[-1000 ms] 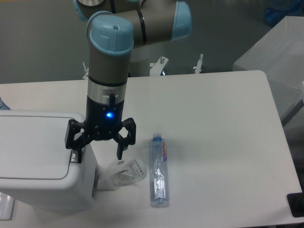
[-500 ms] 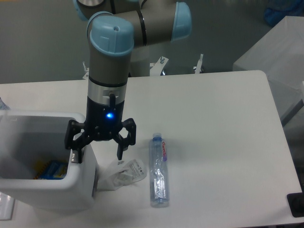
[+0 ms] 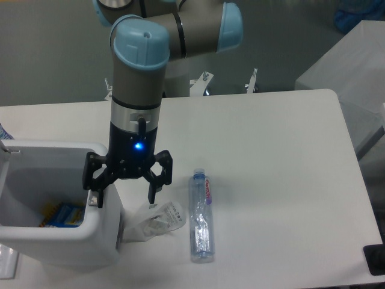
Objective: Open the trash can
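Note:
The white boxy trash can [image 3: 99, 238] stands at the table's front left. Its lid is swung up and out of view, so the inside shows with blue and yellow litter [image 3: 60, 215] at the bottom. My gripper [image 3: 125, 195] hangs open over the can's right rim. Its left finger [image 3: 96, 194] rests at the grey latch strip on the rim, and its right finger [image 3: 153, 188] hangs free beside the can.
A clear plastic water bottle [image 3: 201, 215] lies on the table right of the can. A crumpled clear wrapper [image 3: 157, 220] lies between the can and the bottle. A dark object [image 3: 374, 259] sits at the table's front right corner.
The flat white lid covered the can one second ago. It sprang open, and the inside now shows. My gripper has stayed in place.

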{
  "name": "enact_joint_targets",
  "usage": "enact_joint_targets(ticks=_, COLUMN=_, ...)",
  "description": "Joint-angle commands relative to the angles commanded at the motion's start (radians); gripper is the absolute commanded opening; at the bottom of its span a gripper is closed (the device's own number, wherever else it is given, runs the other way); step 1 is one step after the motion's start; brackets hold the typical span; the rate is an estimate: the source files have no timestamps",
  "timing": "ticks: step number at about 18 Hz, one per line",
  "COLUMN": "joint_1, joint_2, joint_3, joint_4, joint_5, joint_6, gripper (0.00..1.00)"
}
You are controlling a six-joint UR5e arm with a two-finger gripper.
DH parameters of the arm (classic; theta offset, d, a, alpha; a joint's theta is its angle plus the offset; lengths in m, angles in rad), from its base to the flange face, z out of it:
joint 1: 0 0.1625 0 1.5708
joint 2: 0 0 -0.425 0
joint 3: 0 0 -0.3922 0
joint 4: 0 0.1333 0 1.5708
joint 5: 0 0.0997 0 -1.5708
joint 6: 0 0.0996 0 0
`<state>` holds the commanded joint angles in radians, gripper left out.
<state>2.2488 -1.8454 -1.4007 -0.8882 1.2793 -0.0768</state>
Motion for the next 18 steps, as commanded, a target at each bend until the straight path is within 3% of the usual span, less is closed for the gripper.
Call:
enact_joint_targets(ticks=4, joint_1=0.041, joint_2=0.0, joint_3=0.065, joint_4=-0.005, joint_5=0.008, joint_6=0.086, gripper=1.0)
enact_joint_targets(ticks=7, joint_1=0.08, joint_2=0.009, joint_3=0.068, joint_4=-0.017, joint_5=0.017, joint_6=0.141, gripper=1.0)
enact_joint_targets(ticks=9, joint_1=0.11, joint_2=0.032, joint_3=0.059, joint_4=-0.02, joint_5=0.084, joint_6=0.181, gripper=1.0)
enact_joint_targets(ticks=12, joint_1=0.12, joint_2=0.035, joint_3=0.057, joint_4=-0.098, joint_5=0.208, joint_6=0.366, gripper=1.0)
enact_joint_targets(ticks=15, joint_1=0.126, joint_2=0.037, joint_3=0.057, joint_4=-0.17, joint_5=0.262, joint_6=0.512, gripper=1.0)
enact_joint_targets(ticks=18, joint_1=0.129, joint_2=0.035, joint_3=0.048, joint_4=-0.186, joint_5=0.317, joint_6=0.581, gripper=1.0)
